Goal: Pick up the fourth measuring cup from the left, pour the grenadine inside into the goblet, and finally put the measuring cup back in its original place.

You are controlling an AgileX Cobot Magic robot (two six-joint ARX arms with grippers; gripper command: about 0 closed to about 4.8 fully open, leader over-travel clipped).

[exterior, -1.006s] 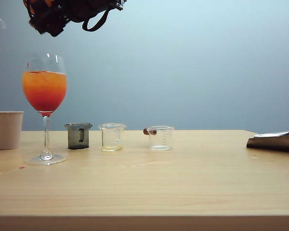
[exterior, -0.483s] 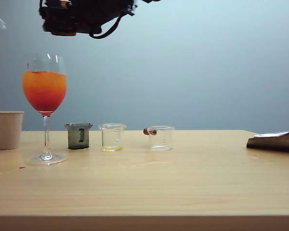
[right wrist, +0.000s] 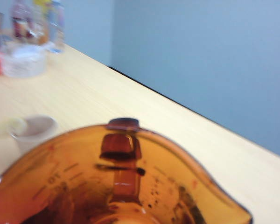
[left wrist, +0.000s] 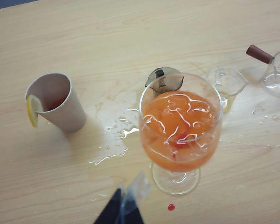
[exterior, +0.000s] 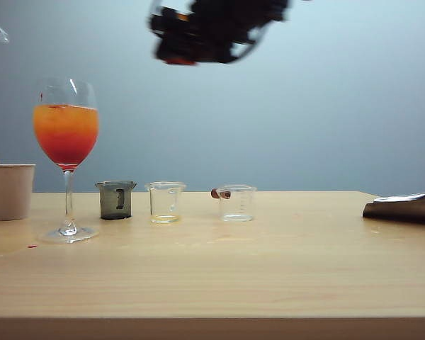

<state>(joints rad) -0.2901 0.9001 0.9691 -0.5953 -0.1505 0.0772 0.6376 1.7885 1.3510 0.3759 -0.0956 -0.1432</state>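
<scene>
— Where is your right gripper?

— High above the table, near twelve o'clock in the table camera, and blurred. It is clamped on the fourth measuring cup, whose amber wall and loop handle fill my right wrist view. The cup is well clear of the wooden table.

— And the goblet?

— Upright at nine o'clock. The grenadine lies as a red layer in the bottom of the bowl, under the orange juice.

— What else is on the table?

— A white paper cup with a lemon slice on its rim stands at the goblet's nine o'clock. At its three o'clock run a dark grey cup, a clear cup with a yellowish trace, and a clear cup with a brown handle. There are spilled droplets between the paper cup and the goblet.

— Your left gripper?

— It hangs high to the left of the goblet. Only its tips show, and they are together.
</scene>
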